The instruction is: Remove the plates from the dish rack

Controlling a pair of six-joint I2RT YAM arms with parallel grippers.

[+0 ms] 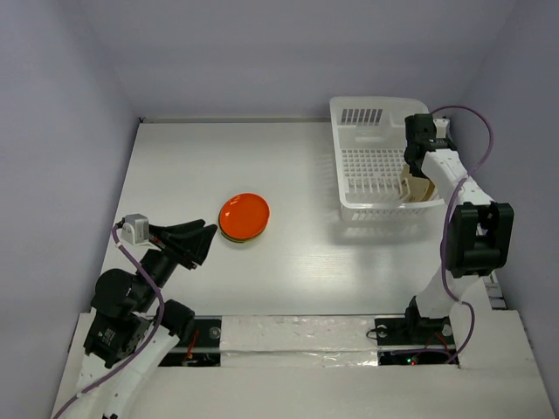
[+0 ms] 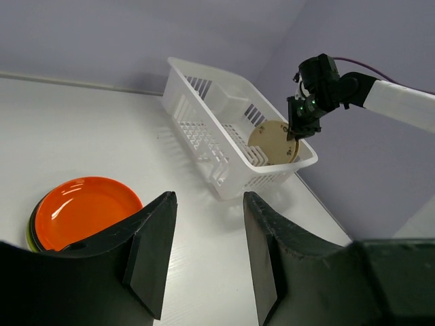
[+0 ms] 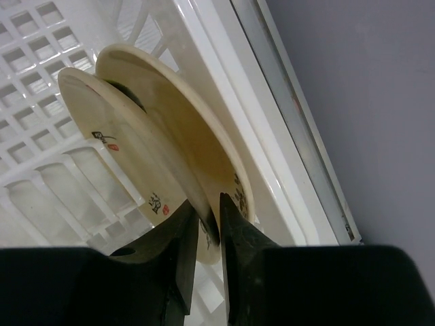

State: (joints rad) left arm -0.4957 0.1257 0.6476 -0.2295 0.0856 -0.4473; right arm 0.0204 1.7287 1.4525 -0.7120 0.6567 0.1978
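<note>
The white dish rack [image 1: 367, 131] stands at the far right of the table. Two cream plates stand on edge in its near right corner. In the right wrist view they are the left plate [image 3: 112, 136] and the right plate [image 3: 173, 112]. My right gripper [image 3: 207, 199] reaches down into the rack [image 3: 41, 41] and is shut on the rim of the left plate; it also shows in the top view [image 1: 412, 178]. An orange-red plate [image 1: 244, 214] tops a small stack mid-table. My left gripper [image 1: 206, 239] is open and empty, just left of that stack.
The left wrist view shows the orange-red plate [image 2: 81, 210] on lime green and dark plates, the rack [image 2: 204, 115] and the right gripper [image 2: 299, 129] at a cream plate [image 2: 270, 142]. Walls close in the table at the left, back and right.
</note>
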